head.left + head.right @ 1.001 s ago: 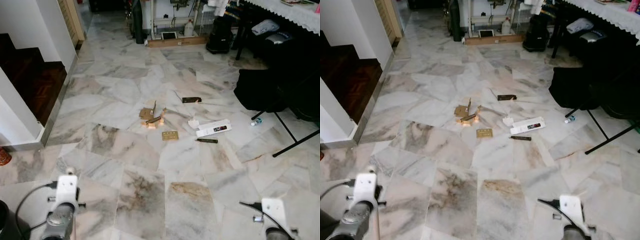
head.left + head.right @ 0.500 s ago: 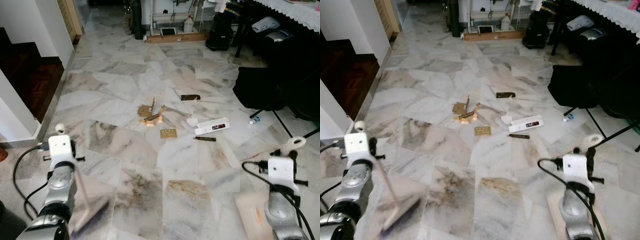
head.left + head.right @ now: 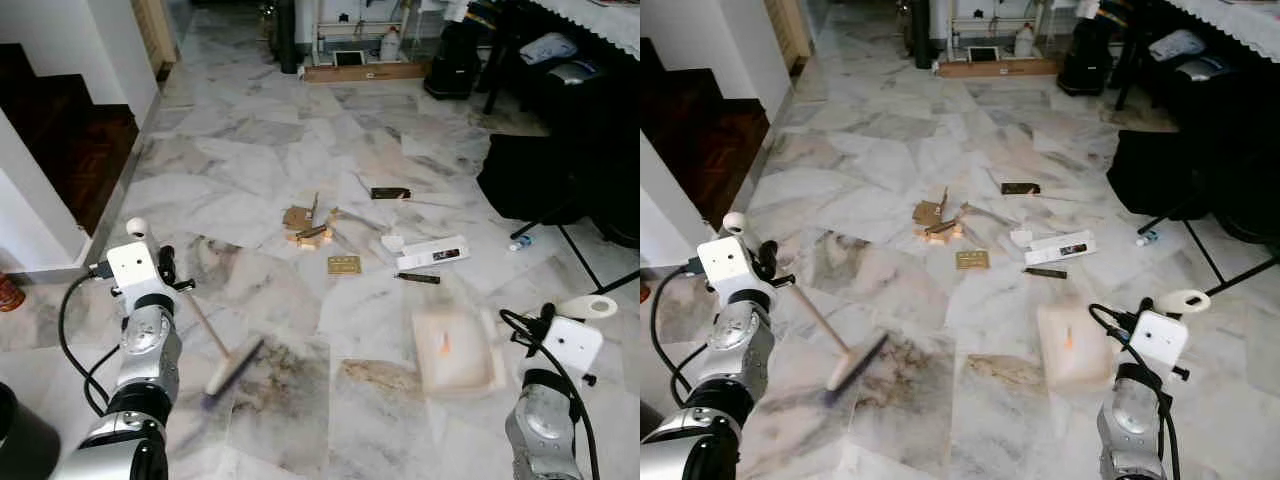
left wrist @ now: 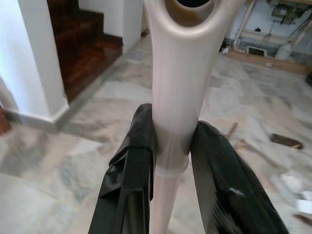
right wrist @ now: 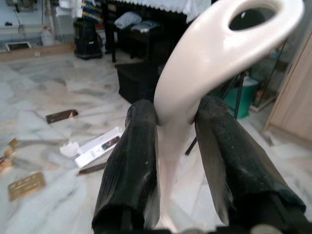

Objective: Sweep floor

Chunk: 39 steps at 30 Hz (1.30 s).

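You are looking down at a pale marble floor (image 3: 300,180) with grey and brown veining. Your left gripper (image 4: 168,161) is low on your left side, its two black fingers (image 4: 134,161) clamped on the pale handle of a small broom (image 3: 222,362). The broom's stick slants down toward the middle of the floor, and its dark bristled head rests on the tiles just in front of your left arm.

Your right gripper (image 5: 175,141) is low on your right side, its fingers (image 5: 139,146) clamped on the looped handle of a pale dustpan (image 3: 455,350). The dustpan lies flat on the floor in front of your right arm, with its open mouth toward the broom.

The litter lies near the middle of the floor, beyond both tools. A cluster of brown cardboard scraps (image 3: 305,222) sits to the left. A small gold card (image 3: 343,264) lies just in front of them. A white box (image 3: 432,253) is to the right, with a thin dark strip (image 3: 414,278) just in front of it. Another dark strip (image 3: 389,193) lies farther back. None of the litter touches the broom or the dustpan.

A dark wooden staircase (image 3: 70,150) is at your far left. A black chair (image 3: 540,180) stands at your right.
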### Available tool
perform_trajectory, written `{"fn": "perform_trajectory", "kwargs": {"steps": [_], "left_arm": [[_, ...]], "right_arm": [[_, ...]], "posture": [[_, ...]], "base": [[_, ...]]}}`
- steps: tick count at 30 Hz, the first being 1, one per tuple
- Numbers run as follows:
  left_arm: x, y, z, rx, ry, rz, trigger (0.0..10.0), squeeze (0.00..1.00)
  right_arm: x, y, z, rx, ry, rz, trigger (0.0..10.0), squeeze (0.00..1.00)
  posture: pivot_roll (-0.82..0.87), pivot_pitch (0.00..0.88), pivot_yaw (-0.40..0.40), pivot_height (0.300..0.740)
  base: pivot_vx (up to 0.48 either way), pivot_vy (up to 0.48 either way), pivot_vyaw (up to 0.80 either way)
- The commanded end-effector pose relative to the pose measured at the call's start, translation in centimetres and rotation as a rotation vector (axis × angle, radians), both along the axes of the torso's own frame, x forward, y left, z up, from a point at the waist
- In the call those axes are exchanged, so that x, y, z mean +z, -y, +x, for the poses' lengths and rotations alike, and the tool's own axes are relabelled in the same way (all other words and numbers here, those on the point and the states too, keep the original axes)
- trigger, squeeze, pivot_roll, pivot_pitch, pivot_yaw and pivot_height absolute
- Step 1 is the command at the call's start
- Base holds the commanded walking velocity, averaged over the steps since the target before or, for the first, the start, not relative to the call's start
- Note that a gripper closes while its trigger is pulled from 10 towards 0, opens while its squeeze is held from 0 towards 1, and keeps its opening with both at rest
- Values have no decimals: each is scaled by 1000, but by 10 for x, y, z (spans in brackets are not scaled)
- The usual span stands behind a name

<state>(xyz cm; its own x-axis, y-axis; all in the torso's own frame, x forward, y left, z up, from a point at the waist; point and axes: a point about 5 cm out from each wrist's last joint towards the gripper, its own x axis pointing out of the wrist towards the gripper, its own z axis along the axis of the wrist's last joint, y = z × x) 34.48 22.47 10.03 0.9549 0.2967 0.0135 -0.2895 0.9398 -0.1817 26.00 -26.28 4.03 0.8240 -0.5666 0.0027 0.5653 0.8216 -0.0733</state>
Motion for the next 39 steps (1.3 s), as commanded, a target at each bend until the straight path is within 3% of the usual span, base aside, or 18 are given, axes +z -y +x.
{"fn": "perform_trajectory", "kwargs": {"steps": [1, 12, 33, 39], "left_arm": [[15, 12, 9, -42, 65, -54, 10000, 0], [14, 24, 10, -94, 70, -89, 10000, 0], [20, 24, 12, -113, 85, -86, 10000, 0], [22, 25, 13, -119, 91, -85, 10000, 0]], "right_arm": [[-9, -3, -5, 0, 6, 71, 10000, 0], [-19, -17, -2, 59, -10, 146, 10000, 0], [14, -16, 21, 109, 128, 19, 10000, 0], [-11, -15, 9, 74, -3, 66, 10000, 0]], "posture": [[-43, 23, 7, 740], [-29, 28, 12, 740], [-29, 31, 18, 740], [-19, 31, 18, 740]], "base": [[0, 0, 0], [0, 0, 0], [0, 0, 0], [0, 0, 0]]}}
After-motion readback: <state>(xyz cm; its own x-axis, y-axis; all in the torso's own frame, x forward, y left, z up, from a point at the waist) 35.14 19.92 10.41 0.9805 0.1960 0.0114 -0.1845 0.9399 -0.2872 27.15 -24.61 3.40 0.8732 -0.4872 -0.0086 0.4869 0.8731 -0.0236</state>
